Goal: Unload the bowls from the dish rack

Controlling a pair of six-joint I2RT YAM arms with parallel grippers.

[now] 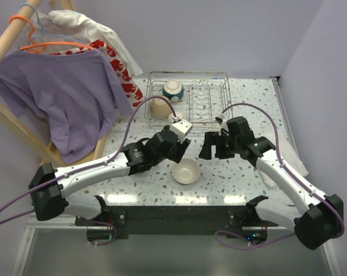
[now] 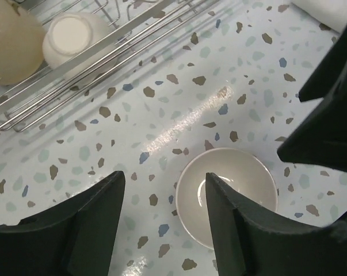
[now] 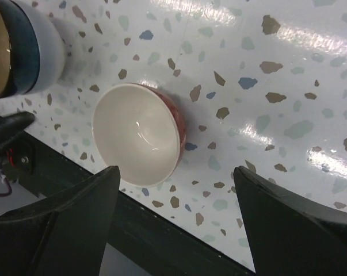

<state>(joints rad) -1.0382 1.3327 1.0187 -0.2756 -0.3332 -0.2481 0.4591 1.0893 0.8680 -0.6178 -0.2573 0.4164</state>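
Black fingers (image 2: 92, 224) of the left pincer (image 2: 164, 178) fill the bottom of its wrist view. They stand partly spread and hold nothing. Below them a cream-white bowl (image 2: 251, 178) sits upright on the speckled table (image 2: 179, 98), ungripped. A strip of bare table lies between this bowl and the near rail of the dish rack (image 1: 219, 77), which stands at the far side of the table. At the rack's left end are a teal-and-white bowl (image 1: 173, 89) and a tan bowl (image 1: 160, 108), with a white bowl (image 2: 72, 34) just beside the tan one against the near rail. The right pincer (image 3: 176, 172) is spread wide and also grips nothing. It hangs by the same cream-white bowl, which is pinkish-red outside and sits upright close to the table's near edge, where the black mounting bar (image 3: 75, 167) begins. A dark teal bowl (image 3: 29, 49) stands near this bowl, not touching it. From above, the two pincers face each other near mid-table, close but apart. A purple shirt (image 1: 64, 92) on a wooden frame (image 1: 12, 40) hangs by the rack's left end.
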